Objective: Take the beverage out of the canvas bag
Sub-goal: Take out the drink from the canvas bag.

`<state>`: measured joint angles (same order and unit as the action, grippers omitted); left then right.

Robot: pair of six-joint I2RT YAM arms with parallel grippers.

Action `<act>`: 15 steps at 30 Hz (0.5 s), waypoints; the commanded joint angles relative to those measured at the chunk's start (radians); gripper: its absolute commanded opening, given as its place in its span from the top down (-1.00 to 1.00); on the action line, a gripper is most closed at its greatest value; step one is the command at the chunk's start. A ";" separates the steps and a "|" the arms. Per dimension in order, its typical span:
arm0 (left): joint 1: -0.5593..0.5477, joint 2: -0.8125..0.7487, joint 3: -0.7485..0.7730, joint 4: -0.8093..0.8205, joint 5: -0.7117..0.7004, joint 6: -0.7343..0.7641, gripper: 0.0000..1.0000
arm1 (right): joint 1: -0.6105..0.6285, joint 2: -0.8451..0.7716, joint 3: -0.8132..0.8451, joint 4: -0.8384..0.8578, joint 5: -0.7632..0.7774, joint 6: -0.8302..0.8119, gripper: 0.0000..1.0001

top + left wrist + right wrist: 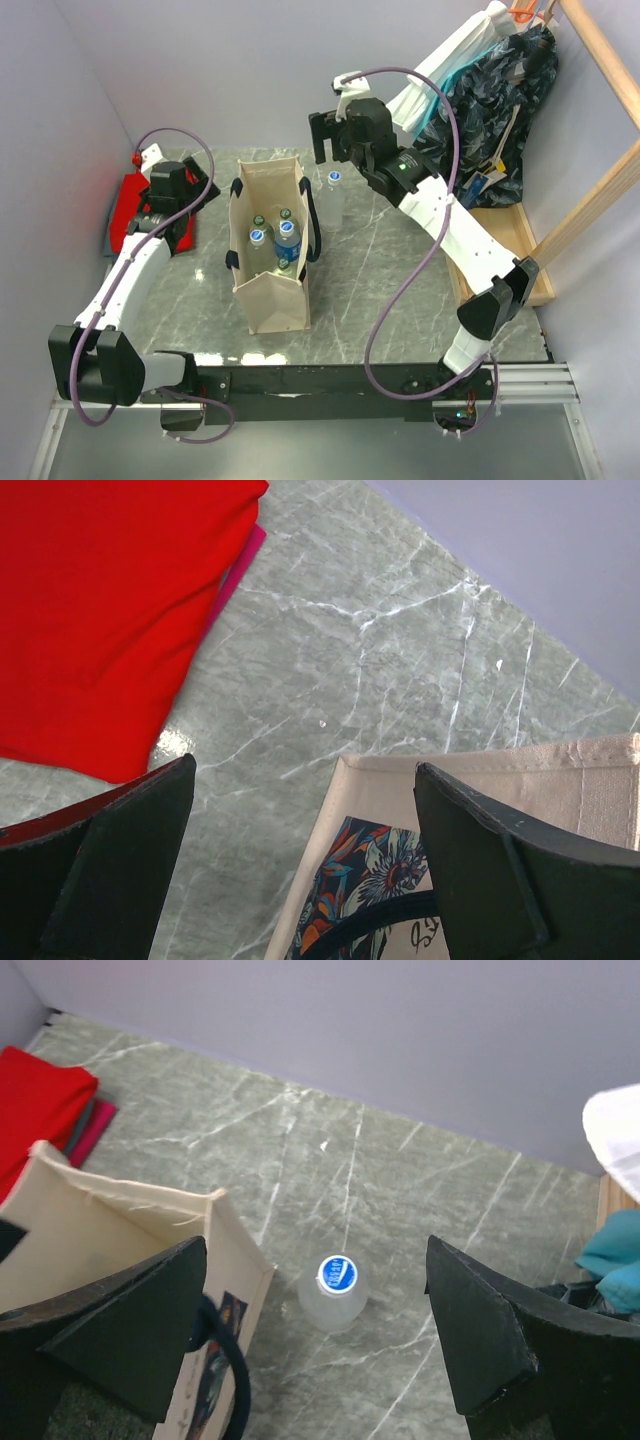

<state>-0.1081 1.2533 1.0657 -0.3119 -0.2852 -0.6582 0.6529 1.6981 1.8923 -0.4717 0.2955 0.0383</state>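
One clear, blue-capped bottle [334,184] stands upright on the table [380,280] at 2 o'clock from the one beige, navy-handled canvas bag [272,300], which holds at least three other bottles [287,240]. Both jaws gape wide and empty: the right gripper [314,1248] above the bottle, the left gripper [305,770] at the bag's 10 o'clock.

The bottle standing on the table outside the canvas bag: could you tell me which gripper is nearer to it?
Right. The right gripper hovers over the bottle, fingers apart; the left gripper sits across the canvas bag, beside the red cloth.
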 commanded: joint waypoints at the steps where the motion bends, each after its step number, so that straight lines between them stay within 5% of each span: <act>1: -0.004 -0.031 0.010 0.020 0.015 0.002 -0.93 | 0.037 -0.032 0.086 -0.057 -0.012 -0.029 -0.93; 15: -0.002 -0.028 0.008 0.025 0.030 -0.001 -0.93 | 0.074 -0.045 0.148 -0.105 -0.205 -0.026 -1.00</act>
<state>-0.1081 1.2530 1.0657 -0.3119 -0.2775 -0.6582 0.7177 1.6962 1.9675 -0.5507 0.1852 0.0238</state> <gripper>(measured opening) 0.966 0.995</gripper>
